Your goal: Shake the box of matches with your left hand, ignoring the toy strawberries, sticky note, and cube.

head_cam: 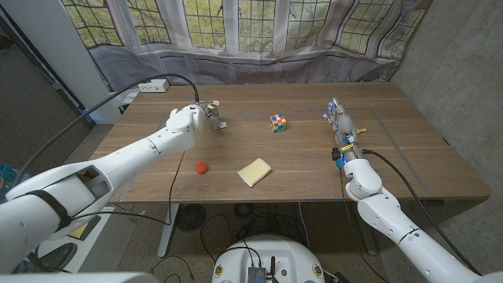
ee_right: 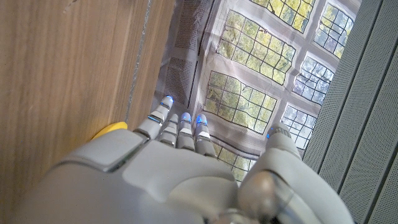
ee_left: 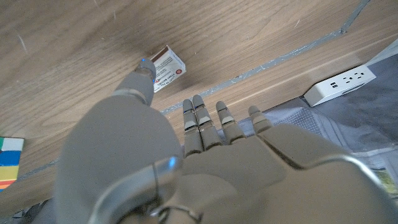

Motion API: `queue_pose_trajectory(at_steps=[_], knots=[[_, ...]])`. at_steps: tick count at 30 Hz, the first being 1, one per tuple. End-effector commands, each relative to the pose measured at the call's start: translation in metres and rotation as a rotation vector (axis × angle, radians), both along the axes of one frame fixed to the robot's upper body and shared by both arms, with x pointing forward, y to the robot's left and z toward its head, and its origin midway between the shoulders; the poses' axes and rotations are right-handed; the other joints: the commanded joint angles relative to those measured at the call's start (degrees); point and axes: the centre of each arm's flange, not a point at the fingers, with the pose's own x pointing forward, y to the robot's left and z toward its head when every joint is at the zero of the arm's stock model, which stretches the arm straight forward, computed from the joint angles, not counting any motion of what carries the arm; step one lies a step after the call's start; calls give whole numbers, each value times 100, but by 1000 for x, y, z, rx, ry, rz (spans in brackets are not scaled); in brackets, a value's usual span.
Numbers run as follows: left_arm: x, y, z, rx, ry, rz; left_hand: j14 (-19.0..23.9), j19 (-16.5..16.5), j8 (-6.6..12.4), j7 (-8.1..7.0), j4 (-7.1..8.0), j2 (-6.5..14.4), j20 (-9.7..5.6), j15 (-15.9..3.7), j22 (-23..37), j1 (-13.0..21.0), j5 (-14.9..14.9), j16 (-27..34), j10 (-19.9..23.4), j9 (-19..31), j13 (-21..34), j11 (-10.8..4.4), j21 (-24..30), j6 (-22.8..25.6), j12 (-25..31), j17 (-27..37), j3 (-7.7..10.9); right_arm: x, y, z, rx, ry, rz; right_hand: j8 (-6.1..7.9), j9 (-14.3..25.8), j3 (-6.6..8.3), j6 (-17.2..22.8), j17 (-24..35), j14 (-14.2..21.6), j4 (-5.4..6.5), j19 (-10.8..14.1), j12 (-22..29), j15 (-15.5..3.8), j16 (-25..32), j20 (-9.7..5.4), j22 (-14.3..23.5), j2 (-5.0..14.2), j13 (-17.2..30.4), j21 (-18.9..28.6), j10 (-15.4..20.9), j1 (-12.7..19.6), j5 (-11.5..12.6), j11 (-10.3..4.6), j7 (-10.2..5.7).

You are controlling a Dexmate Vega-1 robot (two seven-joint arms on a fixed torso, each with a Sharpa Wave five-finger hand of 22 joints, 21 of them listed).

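Here we are reaching our left hand (head_cam: 191,118) out across the wooden table (head_cam: 393,169) toward its far left part, fingers spread and holding nothing, because the box of matches (ee_left: 167,67) is lying there flat on the wood just beyond the thumb — apparently not yet touched. Our right hand (head_cam: 343,130) is waiting well apart along the right side, fingers extended and empty, since the job is not calling on it — and we are leaving the yellow sticky note (head_cam: 255,171), the coloured cube (head_cam: 278,122) and the red toy strawberry (head_cam: 202,167) scattered between the two hands.
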Motion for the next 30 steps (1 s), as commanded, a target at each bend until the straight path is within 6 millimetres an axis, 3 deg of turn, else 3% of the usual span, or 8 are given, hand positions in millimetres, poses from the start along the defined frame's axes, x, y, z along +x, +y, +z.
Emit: queue_pose_trajectory(at_steps=[1,22,30], knots=[[6,-2,-14,-9,-28,18,52,62,52,-23,-20,1,12,-43,15,97,21,13,84,13,14,-4,38,58,22,7,-15,3,2,2,-8,-7,0,-10,24,4,41,34,26,-32,-8,-19,14,-9,41,21,6,12,8,48,42,-21,-11,1],[17,-10,-26,-13,16,-6,86,140,41,-84,-22,62,13,-66,14,176,18,5,119,14,12,-38,51,116,3,6,-20,6,1,5,1,-16,-1,-8,24,-5,61,37,47,-29,-3,-8,11,-4,38,21,3,12,13,90,39,-22,-16,-2],[16,-11,-30,-45,21,-3,360,313,187,-192,-60,233,9,-177,10,473,-3,55,728,15,5,-167,67,771,135,-3,21,8,2,3,7,-13,6,-6,24,-11,72,38,53,-28,-7,-7,13,-3,43,21,-1,13,12,100,35,-22,-16,-5]])
